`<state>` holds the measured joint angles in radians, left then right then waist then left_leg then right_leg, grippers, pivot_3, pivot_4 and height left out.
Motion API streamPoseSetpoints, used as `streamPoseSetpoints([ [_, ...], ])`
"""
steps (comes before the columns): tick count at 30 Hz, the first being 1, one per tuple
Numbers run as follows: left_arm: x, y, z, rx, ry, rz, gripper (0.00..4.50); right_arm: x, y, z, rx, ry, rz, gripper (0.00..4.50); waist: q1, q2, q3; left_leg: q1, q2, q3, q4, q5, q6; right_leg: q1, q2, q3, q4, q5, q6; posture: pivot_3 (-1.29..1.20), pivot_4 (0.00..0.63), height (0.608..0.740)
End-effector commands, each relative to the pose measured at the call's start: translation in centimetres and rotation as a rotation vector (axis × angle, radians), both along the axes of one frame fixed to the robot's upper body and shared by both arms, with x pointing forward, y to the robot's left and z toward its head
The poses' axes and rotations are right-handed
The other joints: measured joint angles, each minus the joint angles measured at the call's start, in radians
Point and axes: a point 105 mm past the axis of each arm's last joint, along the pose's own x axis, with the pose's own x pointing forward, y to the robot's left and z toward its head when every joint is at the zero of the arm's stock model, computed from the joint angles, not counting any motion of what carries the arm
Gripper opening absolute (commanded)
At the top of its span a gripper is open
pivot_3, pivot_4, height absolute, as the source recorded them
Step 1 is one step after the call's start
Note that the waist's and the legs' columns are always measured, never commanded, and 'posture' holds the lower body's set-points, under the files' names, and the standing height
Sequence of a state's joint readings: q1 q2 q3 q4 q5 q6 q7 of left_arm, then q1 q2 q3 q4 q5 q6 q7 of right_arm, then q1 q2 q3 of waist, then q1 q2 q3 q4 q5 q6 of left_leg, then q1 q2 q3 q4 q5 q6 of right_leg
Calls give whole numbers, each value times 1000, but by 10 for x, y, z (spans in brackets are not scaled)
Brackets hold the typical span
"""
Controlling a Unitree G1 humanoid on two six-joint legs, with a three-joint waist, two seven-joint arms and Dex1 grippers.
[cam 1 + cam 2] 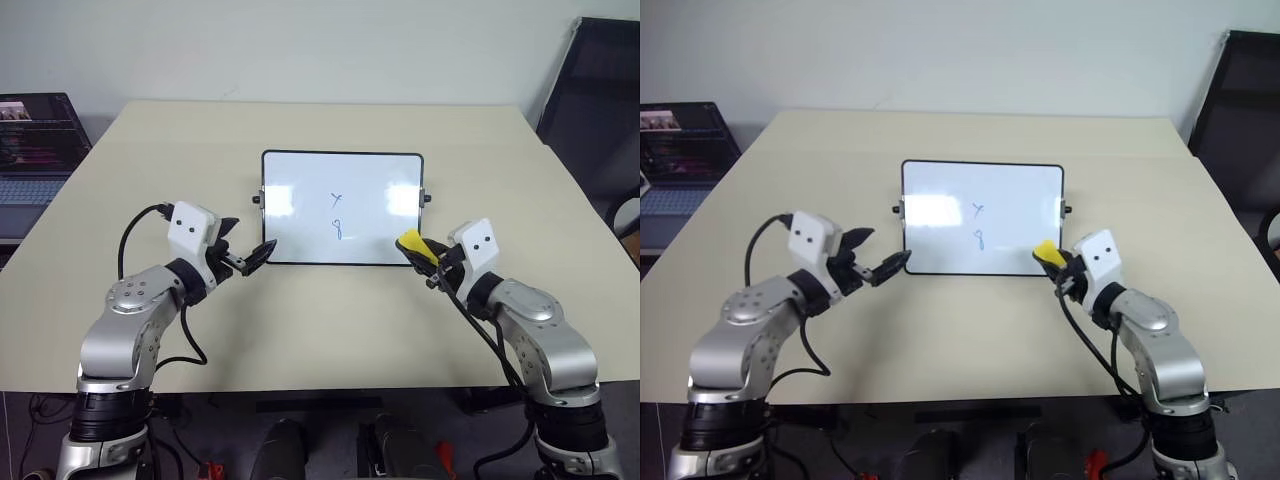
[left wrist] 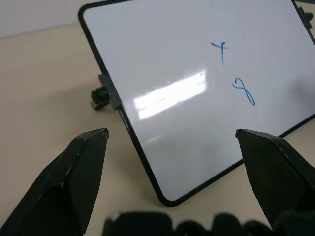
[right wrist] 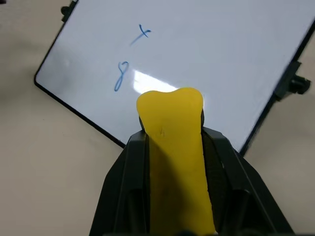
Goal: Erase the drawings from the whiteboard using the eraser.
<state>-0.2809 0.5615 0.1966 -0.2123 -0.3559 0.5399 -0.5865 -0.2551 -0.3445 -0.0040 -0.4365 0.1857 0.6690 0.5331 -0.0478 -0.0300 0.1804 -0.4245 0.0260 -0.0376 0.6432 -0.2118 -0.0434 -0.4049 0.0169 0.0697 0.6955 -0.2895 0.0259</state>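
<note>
The whiteboard (image 1: 300, 230) stands propped up at the middle of the tan table (image 1: 320, 330), tilted back, with black knobs at its sides. Two blue drawings sit near its centre: a "Y" (image 1: 338, 199) above an "8" (image 1: 339, 232); they show again as the "Y" (image 2: 220, 48) and the "8" (image 3: 120, 74) in the wrist views. My right gripper (image 1: 424, 256) is shut on the yellow eraser (image 1: 412, 244), held just off the board's lower right corner. The eraser (image 3: 174, 147) juts out between the black fingers. My left gripper (image 1: 245, 240) hangs open beside the board's lower left corner, holding nothing.
A laptop stands beyond the table's left edge. A black chair (image 1: 600, 90) is at the back right. The table's front edge runs just below both arms.
</note>
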Motion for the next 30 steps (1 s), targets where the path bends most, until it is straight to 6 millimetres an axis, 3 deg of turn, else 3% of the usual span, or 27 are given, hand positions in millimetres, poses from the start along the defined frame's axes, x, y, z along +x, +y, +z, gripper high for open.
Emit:
streamPoseSetpoints([
  [1,0,0,16,-25,-66,-26,4500,-8,16,24,25,-106,80,1091,0,0,0,0,0,0,0,0,0,0,0,0,0,0,0,0,150,740],
  [5,-1,-1,14,-14,-49,-66,4500,-6,26,32,-1,-136,115,1091,0,0,0,0,0,1,0,0,0,0,0,1,0,0,0,0,150,740],
  [15,1,-16,15,45,-27,-193,4500,35,73,62,-165,-233,164,1091,-2,0,0,1,0,1,0,0,0,0,0,0,0,2,-3,0,150,740],
  [23,3,-30,18,90,-23,-292,4500,71,103,62,-347,-289,195,1091,-5,0,0,0,0,2,-1,0,0,0,0,0,0,3,-5,0,150,740],
  [30,2,-31,13,102,-18,-314,4500,98,114,62,-422,-308,180,1091,-8,0,0,0,0,1,-1,0,0,-1,-1,0,1,3,-5,0,150,740],
])
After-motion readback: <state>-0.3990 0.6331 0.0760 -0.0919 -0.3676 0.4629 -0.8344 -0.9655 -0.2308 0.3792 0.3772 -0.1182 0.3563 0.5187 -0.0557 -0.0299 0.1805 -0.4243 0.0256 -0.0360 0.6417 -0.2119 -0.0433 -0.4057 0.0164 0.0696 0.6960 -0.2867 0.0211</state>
